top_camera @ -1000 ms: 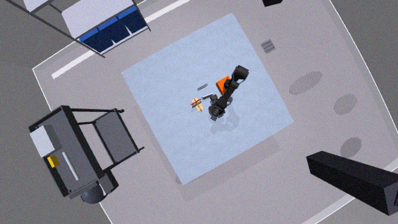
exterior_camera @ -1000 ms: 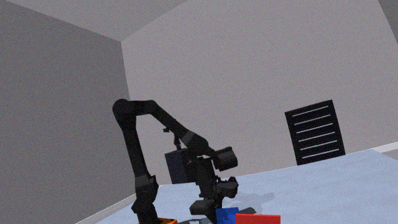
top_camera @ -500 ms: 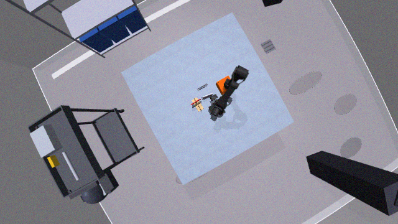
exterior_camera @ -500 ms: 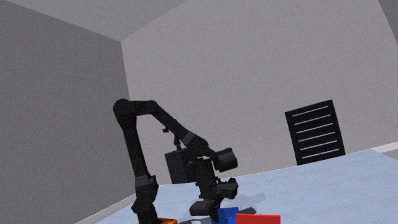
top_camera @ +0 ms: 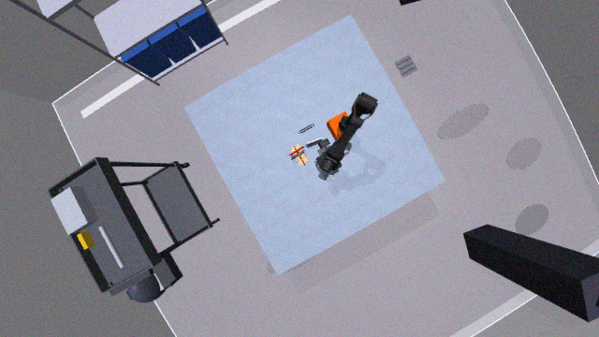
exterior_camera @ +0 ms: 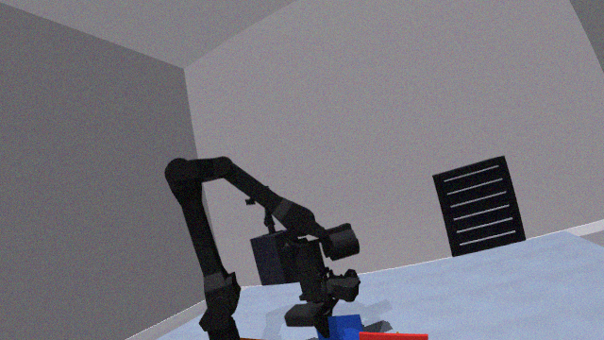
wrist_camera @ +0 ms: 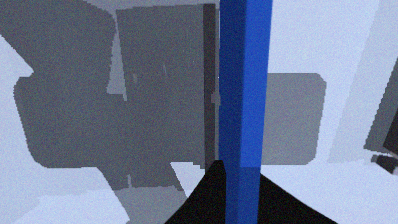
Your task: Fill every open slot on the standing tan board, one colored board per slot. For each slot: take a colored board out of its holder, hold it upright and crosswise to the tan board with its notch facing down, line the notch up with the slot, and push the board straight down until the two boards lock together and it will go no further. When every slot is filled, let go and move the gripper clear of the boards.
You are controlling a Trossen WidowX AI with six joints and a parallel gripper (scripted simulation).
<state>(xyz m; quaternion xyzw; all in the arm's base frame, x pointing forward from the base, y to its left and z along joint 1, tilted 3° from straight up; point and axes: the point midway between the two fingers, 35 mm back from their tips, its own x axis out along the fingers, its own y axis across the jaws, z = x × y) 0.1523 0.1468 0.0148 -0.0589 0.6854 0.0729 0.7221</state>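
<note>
Gripper (top_camera: 323,161) (exterior_camera: 323,330) (wrist_camera: 227,168) nearly closed, pinching the blue board (exterior_camera: 345,326) (wrist_camera: 255,90), whose long edge runs up my wrist view. The tan board (top_camera: 303,159), crossed by the red board (top_camera: 296,151) (exterior_camera: 394,336), lies left of the gripper from above.

Arm bent over at elbow, end effector (exterior_camera: 326,326) (wrist_camera: 227,168) pointing down, fingers closed w/ smth between.

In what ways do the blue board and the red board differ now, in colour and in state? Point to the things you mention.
The flat blue board (exterior_camera: 345,326) (wrist_camera: 245,100) is blue, while the flat red board (top_camera: 297,152) (exterior_camera: 394,336) is red. The blue board is clamped between the black gripper's fingers; the red board stands at the tan board (top_camera: 301,159), away from the gripper. Both are thin.
</note>
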